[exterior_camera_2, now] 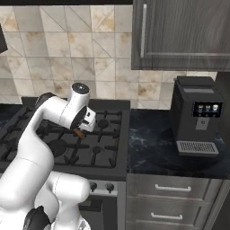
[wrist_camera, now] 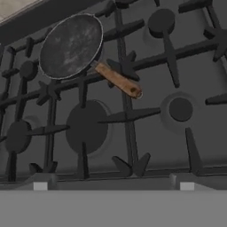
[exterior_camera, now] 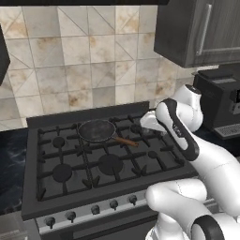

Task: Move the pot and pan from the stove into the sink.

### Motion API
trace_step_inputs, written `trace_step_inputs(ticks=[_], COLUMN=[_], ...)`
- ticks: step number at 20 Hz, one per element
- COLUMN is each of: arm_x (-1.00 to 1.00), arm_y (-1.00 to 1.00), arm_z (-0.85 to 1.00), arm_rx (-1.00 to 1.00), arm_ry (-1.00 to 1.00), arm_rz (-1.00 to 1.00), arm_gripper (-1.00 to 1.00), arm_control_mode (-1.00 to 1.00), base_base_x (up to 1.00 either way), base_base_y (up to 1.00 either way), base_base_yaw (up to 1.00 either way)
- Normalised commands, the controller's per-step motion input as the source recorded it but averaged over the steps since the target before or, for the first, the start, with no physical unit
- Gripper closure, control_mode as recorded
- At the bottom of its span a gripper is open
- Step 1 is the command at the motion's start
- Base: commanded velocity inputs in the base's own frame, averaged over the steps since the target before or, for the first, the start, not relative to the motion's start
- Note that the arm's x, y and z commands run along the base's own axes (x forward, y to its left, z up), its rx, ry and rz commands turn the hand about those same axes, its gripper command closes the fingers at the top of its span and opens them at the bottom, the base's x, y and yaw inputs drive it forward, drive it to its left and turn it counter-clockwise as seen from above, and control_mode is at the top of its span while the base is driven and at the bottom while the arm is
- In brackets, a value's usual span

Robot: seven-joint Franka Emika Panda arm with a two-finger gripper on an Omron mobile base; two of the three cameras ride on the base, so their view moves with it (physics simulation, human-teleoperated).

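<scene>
Spread wide and empty, the pincer (wrist_camera: 113, 186) hovers above the stove (exterior_camera: 65, 197), so the reach for the pan (wrist_camera: 71, 45) looks to be in hand. Next it must drop onto the brown handle (wrist_camera: 119, 80), angled across the grates (wrist_camera: 133, 115); a coffee machine (exterior_camera_2: 196, 117) stands well apart on the tabletop (exterior_camera_2: 148, 143).

Pan (exterior_camera: 97, 130) on stove (exterior_camera: 70, 180) rear (handle toward front-right); coffee machine (exterior_camera_2: 196, 117) right.

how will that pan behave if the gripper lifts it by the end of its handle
The pan looks rigid, so it should not flex. Its round bowl sits far from the tip of the long brown handle, so it will probably droop or twist in a grip there. Pushed, it may catch on the grates of the stove instead of sliding.
</scene>
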Motion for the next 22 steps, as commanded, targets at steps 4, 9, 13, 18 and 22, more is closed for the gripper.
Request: trace_step_inputs(ticks=[4, 9, 13, 18, 22], arm_x=[0.00, 0.00, 0.04, 0.44, 0.41], arm_y=[0.00, 0.01, 0.00, 0.13, 0.09], arm_z=[-0.21, -0.24, -0.07, -0.18, -0.18], arm_rx=[-0.12, -0.15, -0.02, -0.08, -0.07], arm_ry=[0.04, 0.02, 0.00, -0.03, -0.10], arm_rz=[0.19, 0.12, 0.00, 0.00, 0.01], arm_gripper=[-1.00, -1.00, -1.00, -1.00, -1.00], arm_control_mode=[-1.00, -1.00, -1.00, -1.00, -1.00], base_base_x=[0.00, 0.00, 0.00, 0.00, 0.00], base_base_y=[0.00, 0.00, 0.00, 0.00, 0.00], base_base_yaw=[0.00, 0.00, 0.00, 0.00, 0.00])
